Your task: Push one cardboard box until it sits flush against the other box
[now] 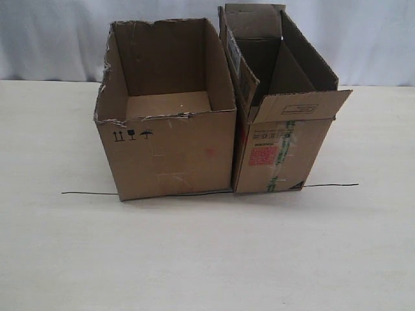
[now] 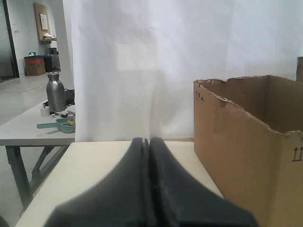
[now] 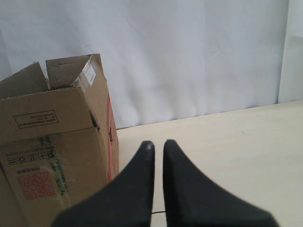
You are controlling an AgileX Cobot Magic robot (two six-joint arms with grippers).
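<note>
My left fingers (image 2: 128,194) are pressed together, my right fingers (image 3: 135,189) barely parted; the red-stickered box (image 1: 279,139) touches the arrow-marked box (image 1: 172,152); its lettering is unreadable.

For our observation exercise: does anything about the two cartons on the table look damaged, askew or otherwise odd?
The wider plain box has a ragged, torn rim and no flaps, so it looks damaged. The narrower printed box has flaps standing at uneven angles. A thin dark line crosses the table.

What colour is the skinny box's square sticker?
Red. The sticker on the cardboard box shows best in the right wrist view.
</note>
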